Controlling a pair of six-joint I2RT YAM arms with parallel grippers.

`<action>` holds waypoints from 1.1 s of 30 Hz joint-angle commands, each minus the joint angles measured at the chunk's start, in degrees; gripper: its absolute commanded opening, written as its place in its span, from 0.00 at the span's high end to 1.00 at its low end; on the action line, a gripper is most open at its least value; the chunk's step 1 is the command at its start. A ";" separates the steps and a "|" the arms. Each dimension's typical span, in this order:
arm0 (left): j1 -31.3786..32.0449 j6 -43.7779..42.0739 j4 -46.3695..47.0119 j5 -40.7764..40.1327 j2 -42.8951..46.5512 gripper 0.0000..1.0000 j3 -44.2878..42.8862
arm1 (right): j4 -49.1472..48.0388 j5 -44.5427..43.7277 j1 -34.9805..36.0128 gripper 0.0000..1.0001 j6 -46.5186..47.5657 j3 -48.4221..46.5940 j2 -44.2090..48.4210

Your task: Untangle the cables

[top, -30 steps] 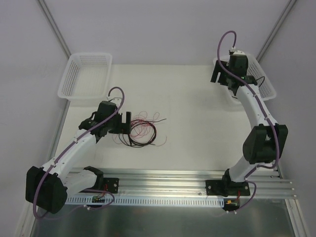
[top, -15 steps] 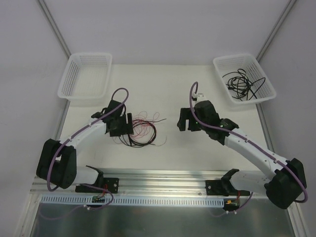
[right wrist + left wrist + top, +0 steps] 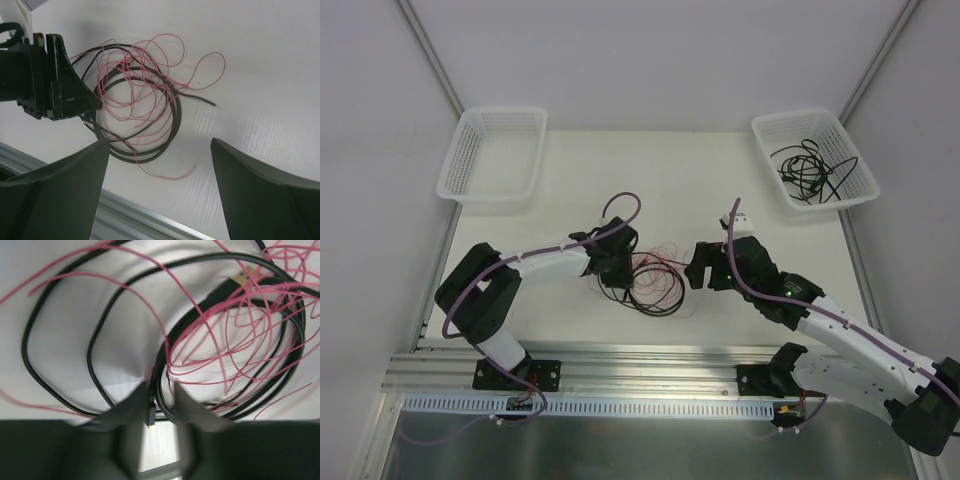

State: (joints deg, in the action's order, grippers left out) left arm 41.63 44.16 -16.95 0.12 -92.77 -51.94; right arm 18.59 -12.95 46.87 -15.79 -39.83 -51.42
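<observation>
The cables (image 3: 658, 285) lie as a loose coil of black cords and thin pink wires on the white table, near its front edge. My left gripper (image 3: 623, 280) sits on the coil's left side. In the left wrist view its blurred fingers (image 3: 182, 402) stand narrowly around a black cord (image 3: 159, 365) and a small plug, so the left gripper (image 3: 161, 402) is slightly open around them. My right gripper (image 3: 696, 268) hovers just right of the coil. In the right wrist view that gripper (image 3: 157, 150) is wide open with nothing in it, the cables (image 3: 175, 115) ahead of it, the left gripper (image 3: 60, 90) beyond.
A white basket (image 3: 455, 165) stands at the back left. A second white basket (image 3: 860, 170) at the back right holds a separate tangle of black cables (image 3: 810, 165). An aluminium rail (image 3: 650, 360) runs along the table's near edge, close to the coil.
My left gripper slid right onto the coil and closed most of the way from wide open, and the coil shifted right with it. My right arm swung from the right basket down beside the coil, staying open.
</observation>
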 commanded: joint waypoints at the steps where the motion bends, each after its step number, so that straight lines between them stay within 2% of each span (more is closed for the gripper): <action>1: 4.60 4.62 1.04 0.23 1.10 0.61 -3.42 | 1.53 -4.97 0.24 0.14 -0.21 0.90 4.73; 3: 5.83 4.18 1.04 0.14 3.89 0.45 -3.17 | 3.03 -5.77 0.24 0.14 0.41 1.25 5.89; 4: 5.92 3.74 1.04 0.14 5.05 0.40 -2.56 | 3.38 -5.68 0.15 0.14 1.11 1.34 6.50; 5: 5.92 3.22 0.95 -1.77 6.36 0.31 -2.11 | 3.99 -5.60 0.24 0.14 1.29 1.43 7.38; 8: 5.75 -0.65 -1.06 -5.03 11.46 0.19 -1.67 | 4.87 -4.72 0.15 0.14 2.60 1.69 8.79; 11: 4.70 -6.79 -3.09 -6.53 14.54 0.20 -2.98 | 5.49 -3.31 0.24 0.14 4.01 1.51 9.23; 14: 2.50 -20.11 -3.53 -5.66 14.38 0.26 -5.27 | 5.58 -0.85 0.24 0.14 5.33 1.43 9.32; 17: 0.82 -29.80 -3.53 -1.45 12.53 0.30 -7.47 | 5.23 1.34 0.41 0.14 6.21 1.43 9.41; 18: 0.82 -37.58 -3.53 -0.22 10.96 0.30 -8.17 | 5.14 1.87 0.50 0.14 6.56 1.43 9.75; 20: 0.82 -47.35 -3.53 2.16 9.02 0.31 -8.35 | 5.14 2.23 0.59 0.14 6.83 1.43 10.11; 23: 0.91 -57.56 -3.27 6.11 7.26 0.34 -8.26 | 5.14 2.58 0.68 0.14 7.27 1.86 11.07; 24: 0.83 -59.61 -3.09 6.29 6.73 0.36 -8.26 | 5.14 2.75 0.68 0.14 7.18 1.95 11.25; 25: 0.82 -61.20 -2.92 6.21 6.20 0.42 -8.35 | 5.23 2.75 0.76 0.14 7.27 1.95 11.69; 28: 0.74 -65.77 -2.91 4.72 3.22 0.51 -8.87 | 5.67 3.02 0.76 0.14 7.09 2.13 12.31; 33: 0.74 -67.89 -2.56 8.83 -0.83 0.56 -10.28 | 6.46 3.37 0.68 0.14 6.83 2.65 12.92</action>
State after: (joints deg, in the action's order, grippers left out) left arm 42.37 -18.24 -19.81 4.69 -92.42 -59.55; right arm 24.60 -10.33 47.29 -9.52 -37.58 -39.53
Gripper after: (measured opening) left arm 0.442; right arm 0.858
